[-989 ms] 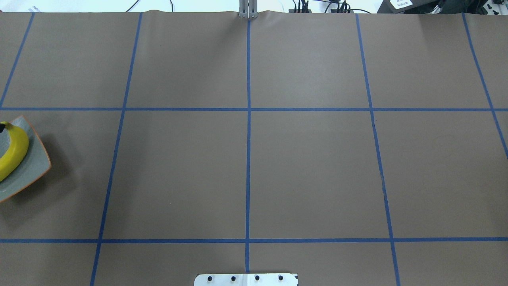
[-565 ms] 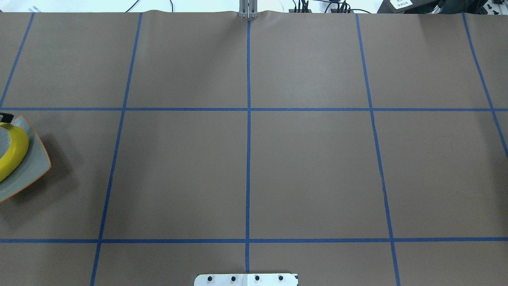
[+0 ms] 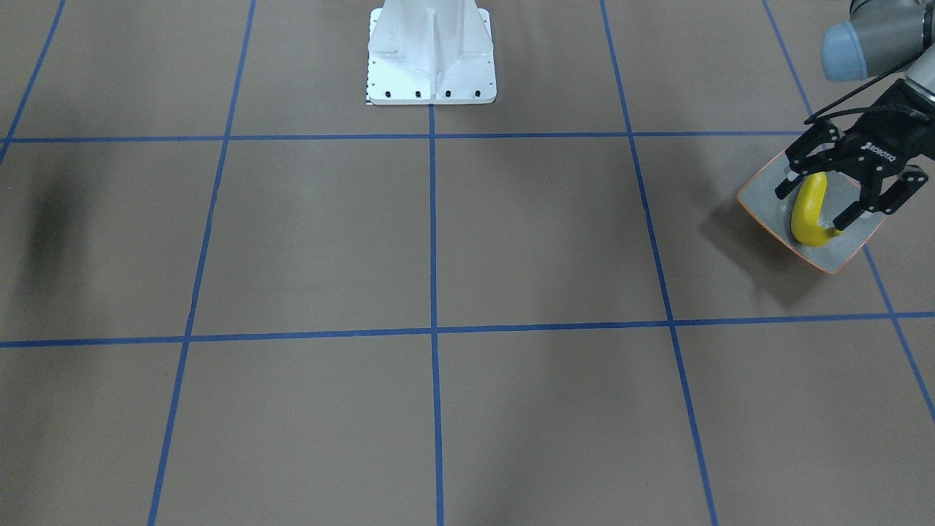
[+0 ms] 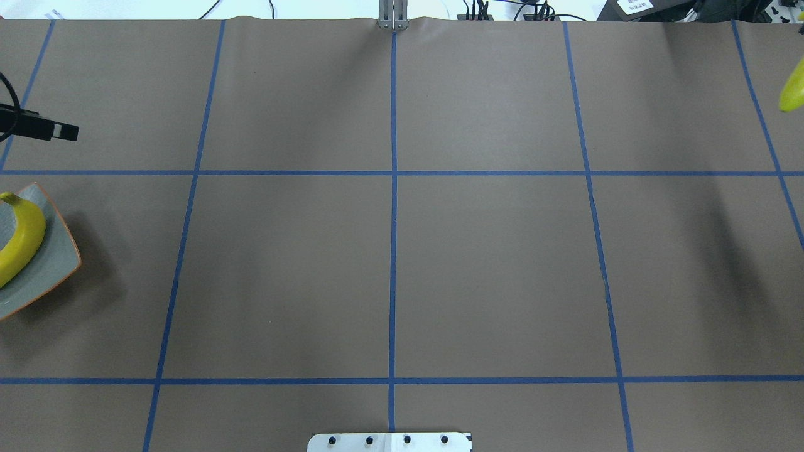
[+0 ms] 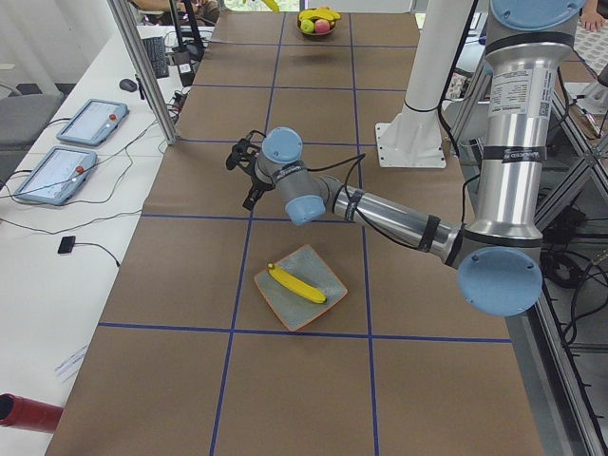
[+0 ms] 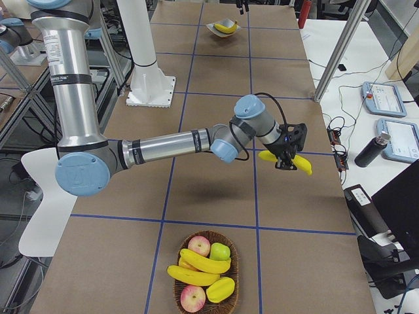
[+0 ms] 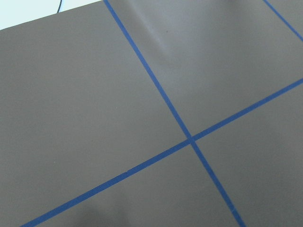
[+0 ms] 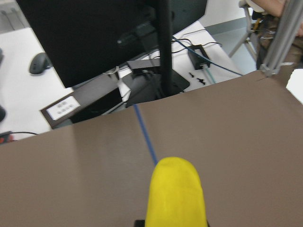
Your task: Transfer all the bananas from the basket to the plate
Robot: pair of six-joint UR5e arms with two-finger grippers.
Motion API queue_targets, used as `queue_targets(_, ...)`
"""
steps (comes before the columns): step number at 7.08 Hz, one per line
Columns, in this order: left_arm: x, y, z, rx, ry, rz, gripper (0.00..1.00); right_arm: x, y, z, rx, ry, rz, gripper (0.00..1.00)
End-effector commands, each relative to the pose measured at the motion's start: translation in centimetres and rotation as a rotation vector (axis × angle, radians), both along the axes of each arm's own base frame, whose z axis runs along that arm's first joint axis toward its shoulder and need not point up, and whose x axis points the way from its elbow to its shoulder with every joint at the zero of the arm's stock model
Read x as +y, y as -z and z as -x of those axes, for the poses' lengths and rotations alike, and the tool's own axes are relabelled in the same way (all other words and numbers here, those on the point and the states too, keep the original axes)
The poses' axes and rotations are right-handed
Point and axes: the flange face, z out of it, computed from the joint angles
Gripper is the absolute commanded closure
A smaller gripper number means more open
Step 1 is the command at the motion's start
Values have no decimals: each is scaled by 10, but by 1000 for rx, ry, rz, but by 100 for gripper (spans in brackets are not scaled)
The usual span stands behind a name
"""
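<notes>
One smooth curved yellow banana (image 5: 296, 284) flat on squarish grey orange-rimmed plate (image 5: 328, 278). Left tool (image 3: 811, 208) spread open, empty, nearby. Right tool (image 6: 285, 159) clamped mid-length on second banana (image 6: 300, 163), aloft, likely balanced for carry. Two more bananas (image 6: 200, 261) lie in woven basket (image 6: 178, 299).

**user1:** table paper (image 4: 490, 263) is looking plain brown, with blue tape lines (image 4: 393, 251) running over it as a grid. plate (image 4: 47, 270) is showing glossy grey, thin orange rim.

**user2:** yep, and the plated banana (image 4: 22, 242) is coming across bright yellow. mid-air banana (image 8: 175, 194) is reading the same yellow.
</notes>
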Motion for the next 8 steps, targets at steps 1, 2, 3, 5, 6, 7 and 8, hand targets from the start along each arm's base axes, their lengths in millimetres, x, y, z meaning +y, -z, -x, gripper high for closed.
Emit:
queue_targets(1, 0, 88, -54, 164, -25, 100, 0, -12, 106, 133, -141, -50, -83, 100)
queue_targets(2, 1, 128, -79, 230, -44, 141, 0, -1, 143, 177, -208, -39, -110, 100)
queue_targets(3, 5, 162, -101, 285, -72, 172, 0, 10, 178, 201, -272, -10, -133, 100)
queue_targets(5, 16, 203, -126, 335, -125, 150, 0, 59, 239, 245, -366, 100, -209, 100)
queue_targets(6, 32, 219, -143, 361, -177, 115, 0, 88, 262, 270, -406, 168, -235, 100)
queue_targets(7, 46, 224, -159, 372, -220, 104, 0, 111, 288, 297, -446, 229, -258, 100)
queue_targets(8, 51, 226, -164, 375, -233, 102, 0, 127, 297, 317, -464, 272, -261, 100)
